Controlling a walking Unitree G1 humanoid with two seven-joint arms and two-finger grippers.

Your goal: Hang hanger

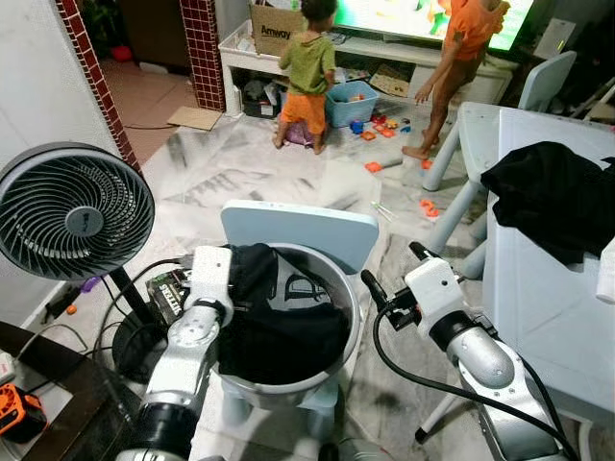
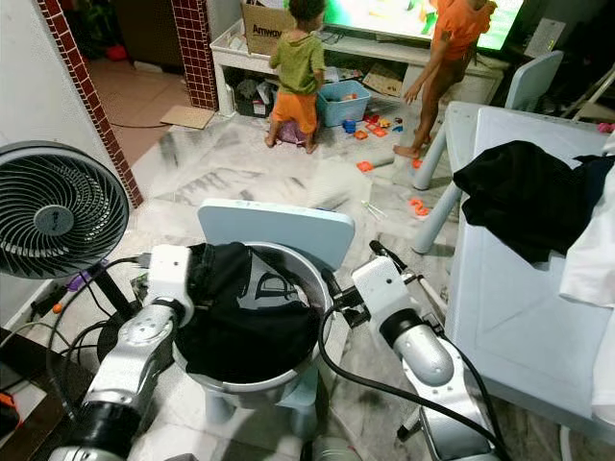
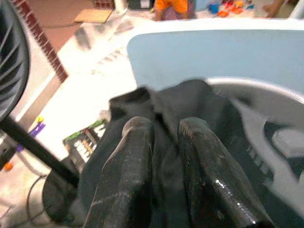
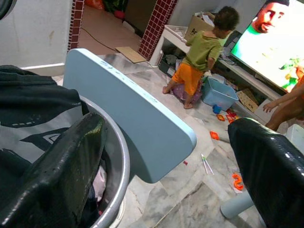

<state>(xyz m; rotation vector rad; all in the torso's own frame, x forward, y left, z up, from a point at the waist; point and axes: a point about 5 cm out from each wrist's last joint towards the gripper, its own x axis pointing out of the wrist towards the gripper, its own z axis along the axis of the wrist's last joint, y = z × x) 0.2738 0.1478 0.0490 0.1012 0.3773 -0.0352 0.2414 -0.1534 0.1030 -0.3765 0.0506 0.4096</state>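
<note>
From the left eye, nearest are the two silver arms reaching over a metal basin [image 1: 348, 327] of dark clothes [image 1: 279, 331] that sits on a pale blue chair [image 1: 300, 230]. The left gripper [image 1: 233, 279] is at the basin's left edge, down in the clothes. The right gripper [image 1: 380, 288] hovers just beside the basin's right rim. A fan [image 1: 72, 213] stands at the left; a black garment [image 1: 553, 197] lies on the pale table [image 1: 538, 307] at the right. Two children stand at the far toys.

In the left wrist view, the fingers [image 3: 128, 175] are almost together, pinching a fold of the dark cloth.

In the right wrist view, the fingers [image 4: 57, 175] are spread wide, holding nothing. I cannot make out a hanger.
</note>
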